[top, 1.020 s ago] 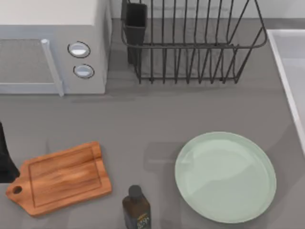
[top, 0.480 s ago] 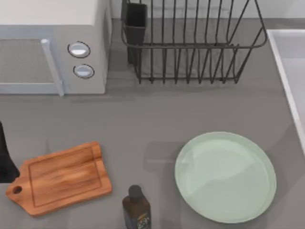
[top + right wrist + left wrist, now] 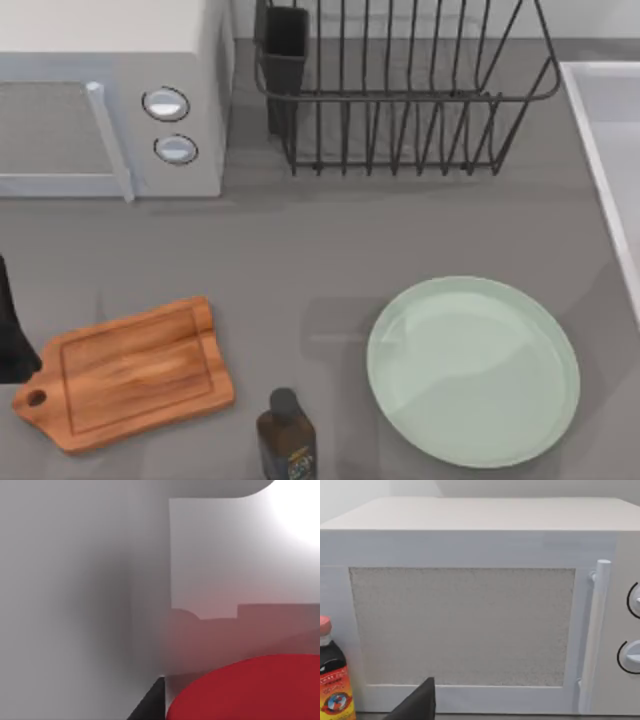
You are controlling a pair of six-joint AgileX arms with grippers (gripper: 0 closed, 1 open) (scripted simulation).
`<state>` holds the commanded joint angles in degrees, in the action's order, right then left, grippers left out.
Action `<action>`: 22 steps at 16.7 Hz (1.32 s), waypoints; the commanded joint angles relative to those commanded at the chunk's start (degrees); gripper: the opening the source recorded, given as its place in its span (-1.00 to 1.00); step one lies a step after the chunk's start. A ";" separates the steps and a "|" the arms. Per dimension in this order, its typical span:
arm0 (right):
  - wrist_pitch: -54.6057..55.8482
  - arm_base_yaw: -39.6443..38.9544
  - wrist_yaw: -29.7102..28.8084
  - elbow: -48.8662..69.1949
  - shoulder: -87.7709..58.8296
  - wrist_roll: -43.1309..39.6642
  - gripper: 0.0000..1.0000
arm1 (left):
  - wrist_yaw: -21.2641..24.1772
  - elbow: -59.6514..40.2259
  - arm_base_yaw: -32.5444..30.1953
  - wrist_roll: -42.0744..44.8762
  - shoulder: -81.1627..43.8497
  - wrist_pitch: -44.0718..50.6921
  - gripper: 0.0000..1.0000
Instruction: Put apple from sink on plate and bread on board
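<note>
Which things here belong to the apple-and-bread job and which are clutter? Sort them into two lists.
For the job:
- apple, close under the right wrist camera
- sink, at the table's right edge
- plate, bare
- board, bare

Just lying about:
- microwave
- dish rack
- dark bottle
- red-capped sauce bottle

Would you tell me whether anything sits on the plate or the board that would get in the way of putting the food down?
Nothing visible does. In the top view the plate and the board are both bare; the dark bottle stands between them, touching neither.
</note>
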<state>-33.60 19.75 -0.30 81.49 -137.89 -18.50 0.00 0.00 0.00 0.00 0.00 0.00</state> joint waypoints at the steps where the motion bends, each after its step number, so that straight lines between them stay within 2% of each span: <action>1: 0.00 0.00 0.00 0.00 0.00 0.00 -1.00 | 0.00 0.00 0.00 0.00 0.00 0.00 1.00; 6: -4.17 -0.08 0.96 2.14 5.05 0.48 -1.00 | 0.00 0.00 0.00 0.00 0.00 0.00 1.00; 13: -19.37 -0.07 1.05 7.96 14.01 0.35 -1.00 | 0.00 0.00 0.00 0.00 0.00 0.00 1.00; 19: -19.80 -0.69 1.04 8.47 14.86 1.04 -1.00 | 0.00 0.00 0.00 0.00 0.00 0.00 1.00; 22: -20.94 -4.95 0.91 9.05 17.57 5.28 -1.00 | 0.00 0.00 0.00 0.00 0.00 0.00 1.00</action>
<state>-54.53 14.81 0.61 90.54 -120.32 -13.22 0.00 0.00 0.00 0.00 0.00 0.00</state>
